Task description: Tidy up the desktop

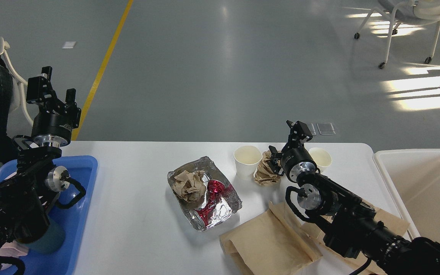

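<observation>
White and smooth, the desktop (pixel 136 214) stretched beneath both arms and carried all the clutter. The left gripper (pixel 54 91) was raised above the desktop's left end with its fingers spread apart, empty; a blue tray (pixel 86 179) lay below it. The right gripper (pixel 294 137) hung near the far edge, its fingers spread apart, so I could tell it was released. A crumpled brown paper ball (pixel 265 172) sat just left of it, a paper cup (pixel 247 160) further left, another paper cup (pixel 321 157) just right. A foil container (pixel 204 193) lay well left, paper bags (pixel 269 240) nearer, an off-white bin (pixel 426 187) at right.
</observation>
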You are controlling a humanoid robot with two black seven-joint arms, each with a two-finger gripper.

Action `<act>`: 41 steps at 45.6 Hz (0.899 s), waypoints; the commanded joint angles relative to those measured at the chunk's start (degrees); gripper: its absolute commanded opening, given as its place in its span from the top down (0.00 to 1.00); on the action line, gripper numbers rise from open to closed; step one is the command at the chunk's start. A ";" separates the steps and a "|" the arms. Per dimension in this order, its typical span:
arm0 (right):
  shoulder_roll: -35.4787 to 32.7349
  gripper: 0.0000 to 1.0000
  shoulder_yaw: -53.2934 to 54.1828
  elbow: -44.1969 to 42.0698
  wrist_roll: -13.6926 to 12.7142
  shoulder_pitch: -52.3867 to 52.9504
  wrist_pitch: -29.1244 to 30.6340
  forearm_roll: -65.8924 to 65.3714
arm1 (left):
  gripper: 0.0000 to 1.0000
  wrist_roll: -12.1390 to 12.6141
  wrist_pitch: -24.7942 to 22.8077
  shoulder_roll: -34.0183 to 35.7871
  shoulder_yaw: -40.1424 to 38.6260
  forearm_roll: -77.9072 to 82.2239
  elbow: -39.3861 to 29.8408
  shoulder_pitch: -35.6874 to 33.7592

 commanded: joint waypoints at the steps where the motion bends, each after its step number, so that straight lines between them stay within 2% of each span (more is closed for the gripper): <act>1: 0.00 0.00 0.01 -0.01 0.00 -0.05 0.00 -0.08 | 0.03 -0.22 0.00 -0.29 0.10 0.05 0.00 0.09; 6: 0.00 0.00 0.01 -0.01 0.00 -0.05 0.00 0.01 | 0.03 0.92 0.70 -0.28 -0.25 -0.82 0.18 0.01; 36: 0.00 0.00 0.01 -0.01 0.00 0.04 0.00 -0.08 | 0.03 0.92 0.70 -2.40 -0.17 -0.83 0.27 0.53; 41: 0.00 0.00 -0.08 -0.01 0.00 -0.05 0.00 0.01 | 0.03 1.71 0.26 -2.57 0.01 -0.74 0.27 0.53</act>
